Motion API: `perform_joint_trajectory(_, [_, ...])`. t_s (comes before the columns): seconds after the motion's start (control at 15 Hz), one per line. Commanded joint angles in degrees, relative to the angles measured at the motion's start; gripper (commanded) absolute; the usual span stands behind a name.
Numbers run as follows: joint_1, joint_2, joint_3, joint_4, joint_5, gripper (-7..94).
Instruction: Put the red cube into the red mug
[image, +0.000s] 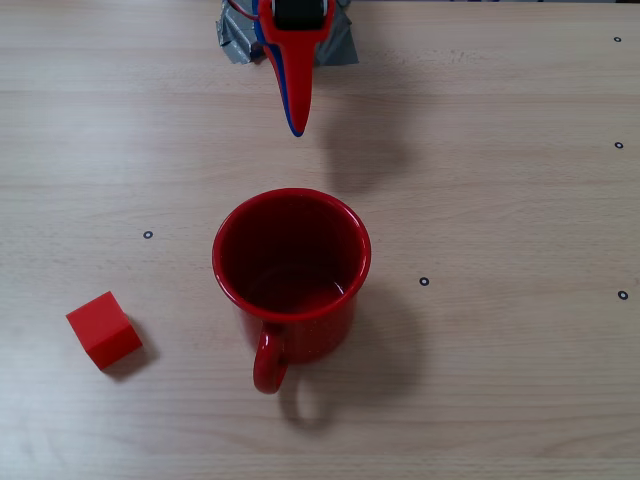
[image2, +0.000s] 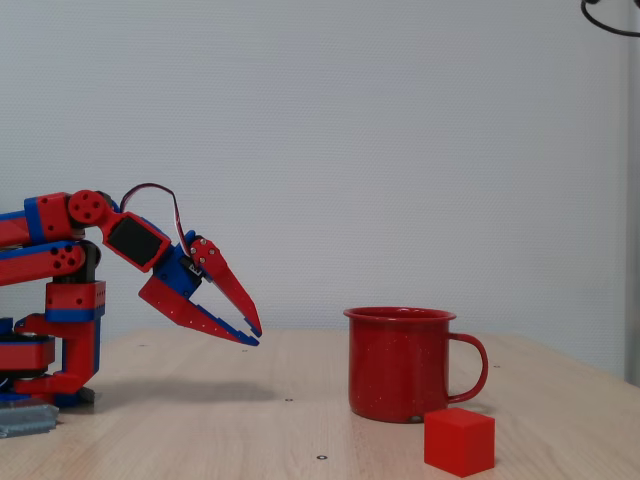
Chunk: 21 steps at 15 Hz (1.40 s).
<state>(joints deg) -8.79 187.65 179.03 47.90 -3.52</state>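
The red cube lies on the wooden table, to the lower left of the mug in the overhead fixed view and in front of it in the side fixed view. The red mug stands upright mid-table, holding nothing, its handle toward the bottom edge of the overhead view. My red-and-blue gripper hangs above the table on the far side of the mug from the cube, well clear of both. Its fingertips meet, with nothing between them.
The arm's base stands at the left in the side view, fixed down with grey tape. Small black dots mark the tabletop. A black cable hangs at the upper right.
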Motion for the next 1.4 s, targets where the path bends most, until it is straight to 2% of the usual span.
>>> perform_joint_trajectory(0.0, [0.4,3.3,3.7,0.4,0.7,0])
perform_joint_trajectory(0.87, [1.7,2.6,2.3,1.2,2.4,0])
perform_joint_trajectory(1.33, [6.7,-24.7,-26.1,8.9,7.2,0])
